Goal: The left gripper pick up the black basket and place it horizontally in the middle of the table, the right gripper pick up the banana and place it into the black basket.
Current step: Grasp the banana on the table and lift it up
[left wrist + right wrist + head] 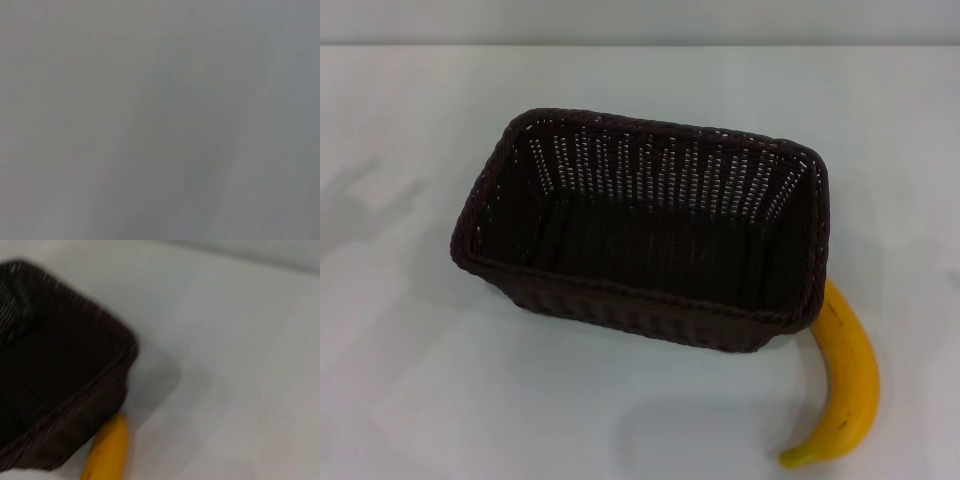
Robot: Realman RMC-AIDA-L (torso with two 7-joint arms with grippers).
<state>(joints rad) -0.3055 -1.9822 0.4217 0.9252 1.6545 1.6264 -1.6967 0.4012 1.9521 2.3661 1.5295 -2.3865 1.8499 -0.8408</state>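
The left gripper's clamp is spread; the right gripper does not appear in any view, so whether its clamp is spread or closed cannot be told; the left wrist view shows only blank grey. The large, very dark woven wicker basket point(645, 225) sits empty near the middle of the smooth white table point(430, 400), slightly skewed, while the curved yellow banana point(840, 385) lies outside it, its upper end against the basket's near right corner. Placing the banana remains, judging by this; open tabletop lies on every side.
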